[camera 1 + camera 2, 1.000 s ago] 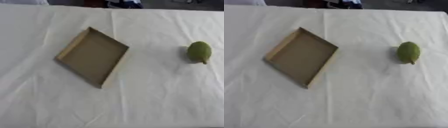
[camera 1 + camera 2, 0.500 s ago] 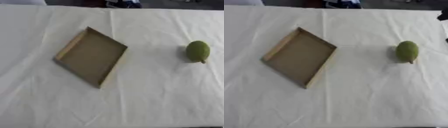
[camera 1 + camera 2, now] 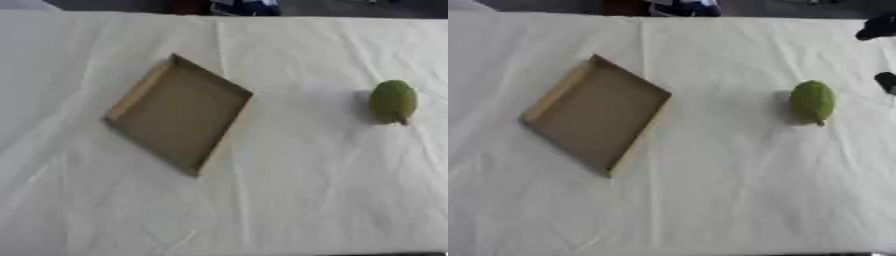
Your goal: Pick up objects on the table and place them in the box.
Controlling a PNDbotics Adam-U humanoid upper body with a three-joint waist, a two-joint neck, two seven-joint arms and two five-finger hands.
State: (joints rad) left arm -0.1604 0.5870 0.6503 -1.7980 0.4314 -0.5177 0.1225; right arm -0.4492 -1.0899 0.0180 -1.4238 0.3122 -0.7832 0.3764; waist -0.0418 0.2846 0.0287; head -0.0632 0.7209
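In the left eye view none of my hands was visible. I saw one shallow cardboard box [image 3: 179, 120], brown, flat and rectangular, lying turned like a diamond on the white cloth of the table [image 3: 289, 190], with nothing inside. One green fruit [image 3: 393, 101], oval and smooth with a small stem end, lay on the cloth far to the right of the box, well apart from it. The cloth had soft wrinkles.

In the right eye view, only two dark tips of my right hand [image 3: 878, 27] came in at the right edge, cut off by the frame. I could not tell if its fingers were spread or curled. They were near the fruit but not touching it. My left hand did not show.
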